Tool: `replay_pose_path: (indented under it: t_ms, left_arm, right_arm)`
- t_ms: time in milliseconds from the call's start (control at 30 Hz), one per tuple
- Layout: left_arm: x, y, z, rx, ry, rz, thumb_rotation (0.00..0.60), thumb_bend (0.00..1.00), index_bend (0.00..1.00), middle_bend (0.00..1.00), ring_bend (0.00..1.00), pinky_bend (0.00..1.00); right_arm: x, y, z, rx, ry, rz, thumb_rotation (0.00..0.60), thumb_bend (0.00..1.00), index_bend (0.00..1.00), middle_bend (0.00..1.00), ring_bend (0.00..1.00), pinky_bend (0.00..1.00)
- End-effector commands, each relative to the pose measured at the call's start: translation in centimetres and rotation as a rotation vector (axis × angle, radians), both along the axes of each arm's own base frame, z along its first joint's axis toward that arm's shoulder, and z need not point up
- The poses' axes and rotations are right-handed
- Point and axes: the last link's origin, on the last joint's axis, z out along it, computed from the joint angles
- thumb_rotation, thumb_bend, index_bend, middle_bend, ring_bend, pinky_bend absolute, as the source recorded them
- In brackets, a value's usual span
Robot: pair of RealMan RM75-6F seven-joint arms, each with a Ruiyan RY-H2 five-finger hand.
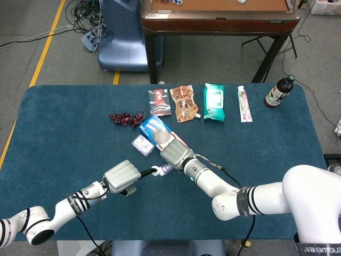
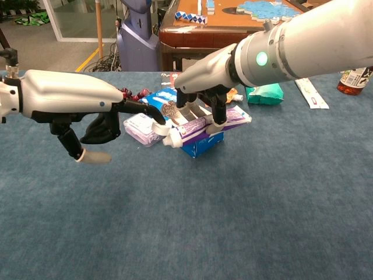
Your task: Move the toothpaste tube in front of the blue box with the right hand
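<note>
Looking down from the head view, I saw the right hand (image 1: 173, 154) over the near end of the blue box (image 1: 154, 128), its fingers hidden under the hand's back, so their grip could not be told from there. Only the white cap end of the toothpaste tube (image 1: 161, 170) showed, poking out to the left of that hand. The left hand (image 1: 120, 176) lay close by, one dark finger stretched toward the cap and seemingly touching it. A small clear case (image 1: 143, 144) sat just left of the box, on the blue bench (image 1: 64, 128).

From the chest view the matter was plainer. The right hand (image 2: 201, 102) pinched the toothpaste tube (image 2: 201, 126) around its middle, fingers (image 2: 218, 112) curled over the purple body. The tube hung roughly level above the near corner of the blue box (image 2: 198, 146), cap to the left. The left hand (image 2: 102, 122) held nothing: one finger was pointed out at the cap, the rest curled under.

I judged the tube light and soft, apt to dent under a hard squeeze, with a slick printed skin that could slide. The stiffer shoulder near the cap looked the surer place to hold, though the middle grip kept it balanced.
</note>
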Motion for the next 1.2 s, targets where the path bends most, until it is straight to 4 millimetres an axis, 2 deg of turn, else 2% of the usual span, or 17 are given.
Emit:
replay_pose_path:
  t_ms: [33, 467, 867, 933, 1100, 1200]
  left_arm:
    - [-0.2, 0.1, -0.1, 0.002, 0.002, 0.003, 0.600, 0.33, 0.10, 0.82, 0.68, 0.58]
    - [-1.4, 0.0, -0.2, -0.001, 0.018, 0.028, 0.600, 0.33, 0.10, 0.82, 0.68, 0.59]
    - [-1.2, 0.3, 0.0, 0.023, -0.015, 0.044, 0.600, 0.33, 0.10, 0.80, 0.66, 0.59]
    - [-1.3, 0.6, 0.5, 0.046, -0.038, 0.057, 0.600, 0.33, 0.10, 0.75, 0.62, 0.59]
    - [-2.1, 1.1, 1.8, 0.093, -0.109, 0.140, 0.600, 0.33, 0.07, 0.50, 0.46, 0.59]
    - [-2.9, 1.3, 2.5, 0.100, -0.186, 0.234, 0.595, 0.33, 0.06, 0.37, 0.35, 0.52]
  right_arm:
    - [0.0, 0.0, 0.2, -0.001, -0.011, -0.002, 0.600, 0.87, 0.80, 0.75, 0.63, 0.38]
    - [-0.6, -0.5, 1.2, -0.017, -0.064, -0.026, 0.600, 0.88, 0.81, 0.76, 0.64, 0.39]
    - [-0.7, -0.6, 1.8, -0.017, -0.136, -0.061, 0.600, 0.88, 0.81, 0.76, 0.65, 0.39]
    - [-1.1, -0.8, 2.0, -0.020, -0.157, -0.085, 0.600, 0.88, 0.81, 0.76, 0.65, 0.40]
    - [-2.2, -0.8, 2.4, -0.015, -0.225, -0.148, 0.600, 0.88, 0.81, 0.76, 0.65, 0.43]
    - [-2.7, -0.7, 2.5, -0.001, -0.282, -0.201, 0.600, 0.88, 0.81, 0.76, 0.65, 0.46]
